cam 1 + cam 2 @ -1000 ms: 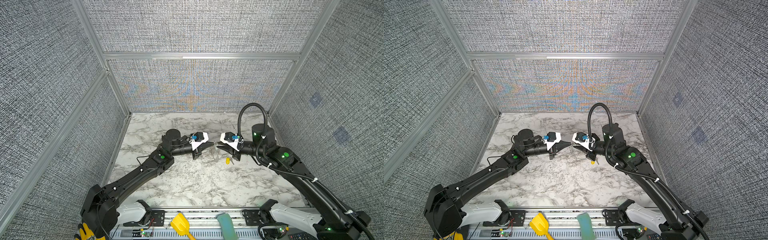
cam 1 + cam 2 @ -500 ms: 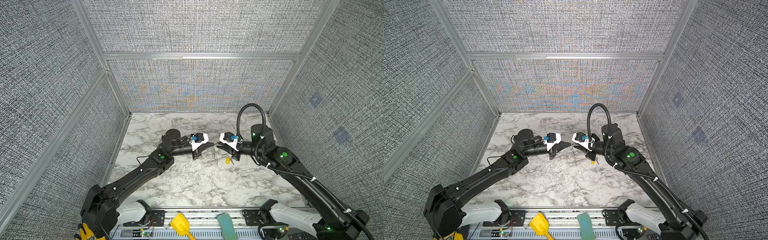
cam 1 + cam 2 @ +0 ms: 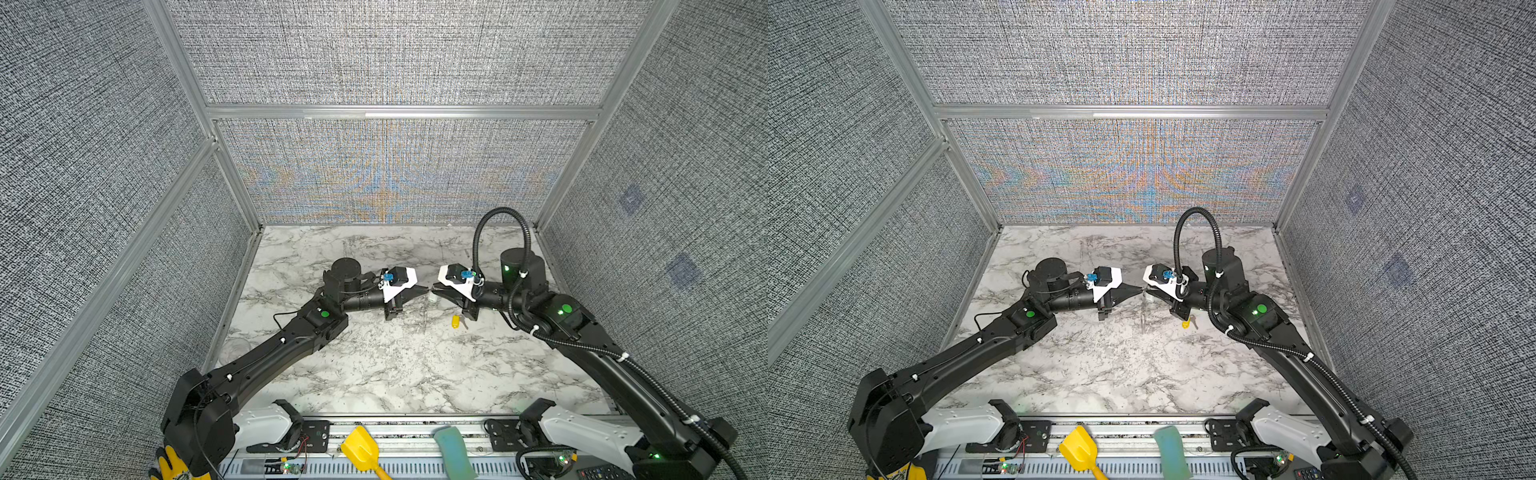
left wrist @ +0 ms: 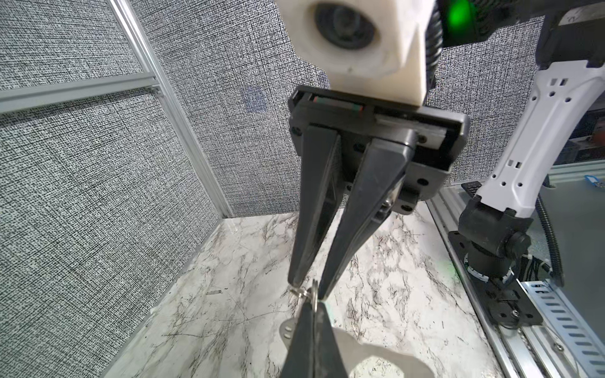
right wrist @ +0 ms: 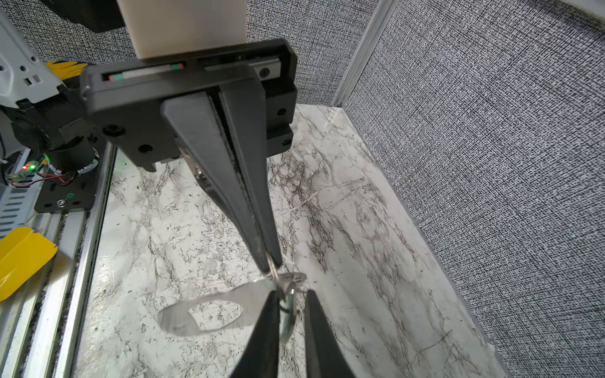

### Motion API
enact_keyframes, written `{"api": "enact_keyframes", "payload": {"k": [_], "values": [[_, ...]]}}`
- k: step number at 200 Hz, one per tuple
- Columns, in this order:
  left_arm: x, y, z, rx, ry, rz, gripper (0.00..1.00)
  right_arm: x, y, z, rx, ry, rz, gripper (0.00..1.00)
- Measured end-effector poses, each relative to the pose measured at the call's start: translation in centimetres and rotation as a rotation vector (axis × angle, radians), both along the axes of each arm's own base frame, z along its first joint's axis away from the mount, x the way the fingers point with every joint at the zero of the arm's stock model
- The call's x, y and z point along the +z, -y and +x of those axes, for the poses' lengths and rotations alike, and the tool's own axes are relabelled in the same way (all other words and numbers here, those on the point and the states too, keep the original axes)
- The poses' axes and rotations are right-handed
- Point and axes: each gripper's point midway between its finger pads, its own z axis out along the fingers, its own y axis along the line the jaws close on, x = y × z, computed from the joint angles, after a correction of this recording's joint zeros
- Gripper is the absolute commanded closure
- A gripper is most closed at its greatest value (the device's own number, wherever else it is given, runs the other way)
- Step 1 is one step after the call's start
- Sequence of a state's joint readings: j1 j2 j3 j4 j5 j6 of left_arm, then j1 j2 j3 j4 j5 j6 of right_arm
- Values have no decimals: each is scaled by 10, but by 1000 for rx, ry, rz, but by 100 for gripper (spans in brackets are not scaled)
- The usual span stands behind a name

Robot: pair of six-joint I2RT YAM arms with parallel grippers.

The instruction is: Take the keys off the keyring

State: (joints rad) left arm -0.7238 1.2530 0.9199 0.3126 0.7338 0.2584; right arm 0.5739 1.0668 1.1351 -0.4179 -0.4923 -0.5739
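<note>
Between the tips of the two pincers, which meet nose to nose above the marble tabletop [image 3: 374,365], hangs the keyring [image 5: 175,319]. It is a flat grey plate with a large oval cut-out, and it drops away below the tips clear of the marble. In the left wrist view its edge with small holes [image 4: 347,340] shows just beneath the left pincer [image 4: 310,304]. In a top view the plate is only a faint sliver seen edge-on [image 3: 1143,311].

A thin wire ring [image 4: 314,294] joins the plate to the tips. A pale teal-green tagged key [image 5: 288,324] sits on it, inside the gap of the right pincer [image 5: 293,294]. A small bright metal part [image 5: 292,279] lies just past that pincer's tips, against the ring.

The yellow tagged key [image 3: 456,322] lies loose on the marble under the right pincer's wrist, well apart from the ring and from both tips; both top views show it [image 3: 1187,323].

A faint mark on the plate beside the cut-out is too small to read.

The left pincer [image 3: 424,290] is clenched, its two fingers pressed together on the wire ring. The right pincer [image 3: 434,287] has its jaws a narrow slit apart, straddling the ring and the teal-green tag. One finger [image 4: 295,282] touches the ring's metal, but I cannot tell whether both pads press on anything.
</note>
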Motion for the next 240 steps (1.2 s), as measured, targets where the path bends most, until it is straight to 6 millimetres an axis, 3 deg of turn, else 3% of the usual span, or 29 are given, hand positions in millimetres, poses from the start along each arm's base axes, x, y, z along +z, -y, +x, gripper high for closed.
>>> {"api": "enact_keyframes", "payload": {"k": [170,240], "values": [[-4,0,-1,-5,-1,26,100,-2,-2,-1,15,-12,3,87],[-2,2,1,-10,6,30,100,-2,-2,-3,22,-16,5,98]]}}
